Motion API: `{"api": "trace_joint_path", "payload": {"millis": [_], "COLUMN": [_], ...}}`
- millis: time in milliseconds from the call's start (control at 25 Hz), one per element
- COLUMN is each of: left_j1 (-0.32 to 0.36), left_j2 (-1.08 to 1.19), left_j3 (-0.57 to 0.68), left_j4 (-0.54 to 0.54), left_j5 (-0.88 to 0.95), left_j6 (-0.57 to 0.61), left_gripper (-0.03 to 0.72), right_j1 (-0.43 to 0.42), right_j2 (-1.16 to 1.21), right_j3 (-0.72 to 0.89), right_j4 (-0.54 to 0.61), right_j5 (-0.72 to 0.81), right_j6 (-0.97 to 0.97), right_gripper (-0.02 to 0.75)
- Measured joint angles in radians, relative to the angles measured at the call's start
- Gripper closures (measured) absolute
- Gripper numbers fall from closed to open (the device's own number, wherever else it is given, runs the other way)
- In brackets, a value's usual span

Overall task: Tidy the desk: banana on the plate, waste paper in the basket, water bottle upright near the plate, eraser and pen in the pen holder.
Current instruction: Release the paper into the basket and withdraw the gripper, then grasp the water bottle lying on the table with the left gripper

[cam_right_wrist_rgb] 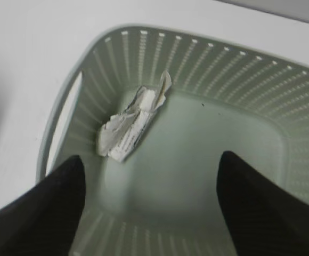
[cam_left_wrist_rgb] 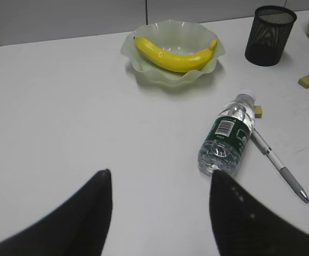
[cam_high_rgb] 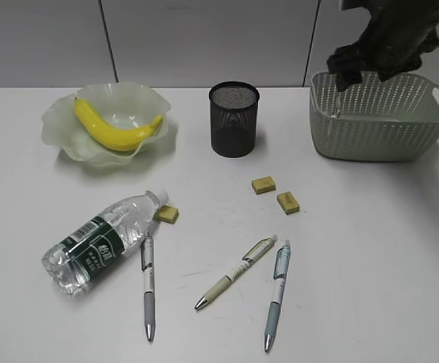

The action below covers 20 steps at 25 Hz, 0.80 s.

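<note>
Item: desk tidy, part done; hazards first, then stock

Hazards as we judge them:
- Water bottle (cam_high_rgb: 102,243) lies on its side with a pen (cam_high_rgb: 148,286) just beside it and an eraser (cam_high_rgb: 167,215) at its cap. A round, clear, smooth body is likely to roll under a skewed grip, and it could sweep that pen and eraser away
- The erasers are small and low; closing fingers may push one along the table rather than lift it. The pair (cam_high_rgb: 263,184) and (cam_high_rgb: 287,201) sit near each other, so reaching for one could nudge the other
- The two pens (cam_high_rgb: 238,271) and (cam_high_rgb: 277,293) lie close at their upper ends; we could catch both at once
- Pen holder (cam_high_rgb: 234,119) is narrow and light-looking; a pen brought in tilted might tip it

Stock:
- Banana (cam_high_rgb: 117,130), yellow and curved, on the pale green wavy plate (cam_high_rgb: 60,125)
- Waste paper (cam_right_wrist_rgb: 130,125), white and crumpled, on the floor of the grey-green basket (cam_right_wrist_rgb: 197,64)
- Three pens, three tan erasers, all on the table in front of the holder

Grippers:
- Right gripper (cam_right_wrist_rgb: 149,205) over the basket, jaws wide, empty
- Left gripper (cam_left_wrist_rgb: 160,213) above bare table near the bottle, jaws part open, empty
</note>
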Motion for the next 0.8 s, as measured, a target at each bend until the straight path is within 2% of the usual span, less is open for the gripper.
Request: {"api": "trace_joint_path", "payload": {"millis": [400,520,800], "left_j1": [0.000,0.000,0.000], "left_j2": [0.000,0.000,0.000], "left_j3": [0.000,0.000,0.000], "left_j4": [0.000,0.000,0.000], "left_j5": [0.000,0.000,0.000], "left_j6": [0.000,0.000,0.000], "left_gripper": [0.253,0.253,0.253], "right_j1": [0.000,0.000,0.000], "right_j2": [-0.273,-0.408,-0.832], "right_j3": [0.017,0.104,0.456], "right_j4": [0.034,0.063,0.127], "right_j5": [0.460,0.497,0.490], "right_j6": [-0.014,-0.044,-0.079], "right_gripper": [0.169,0.189,0.214]}}
